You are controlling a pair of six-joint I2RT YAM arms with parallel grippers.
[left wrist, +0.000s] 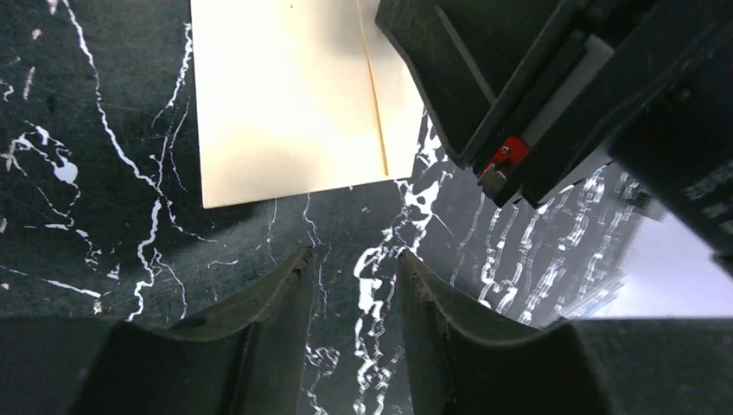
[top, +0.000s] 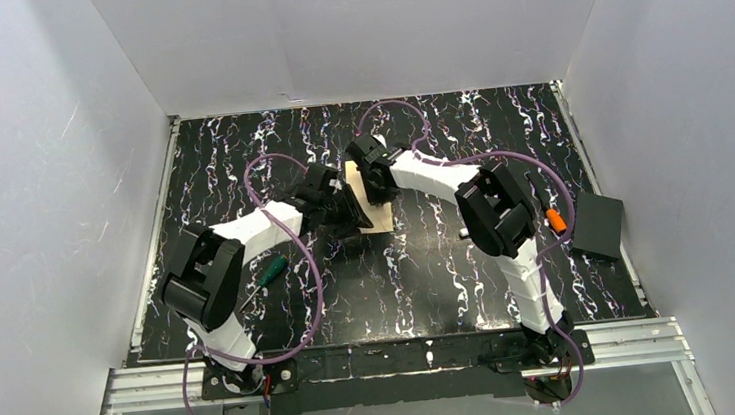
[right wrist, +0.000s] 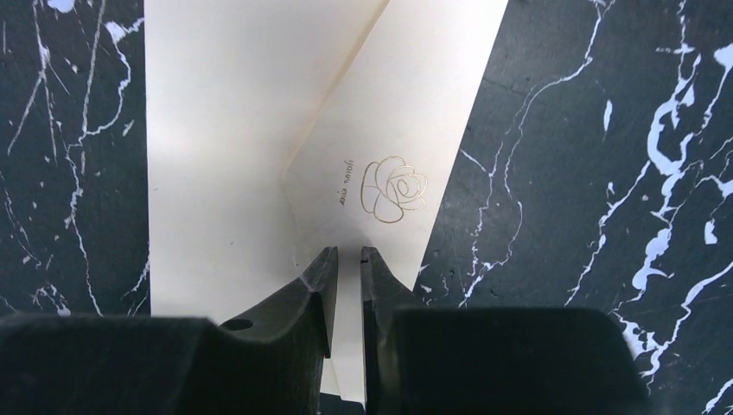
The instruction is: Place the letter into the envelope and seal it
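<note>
The cream-white envelope (top: 381, 218) lies flat on the black marbled table (top: 451, 290) at mid-table, between both grippers. In the right wrist view the envelope (right wrist: 216, 130) shows its pointed flap (right wrist: 406, 112), which bears a gold rose emblem. My right gripper (right wrist: 346, 251) sits over the flap's lower tip, its jaws a narrow gap apart, with paper showing through the gap and nothing pinched. My left gripper (left wrist: 354, 252) is open and empty over bare table, just short of the envelope's near edge (left wrist: 285, 95). No separate tan letter shows in any view.
A green-handled tool (top: 271, 269) lies by the left arm. A dark square object (top: 598, 224) sits at the table's right edge. White walls enclose the table on three sides. The right gripper's body (left wrist: 553, 95) is close beside the left gripper.
</note>
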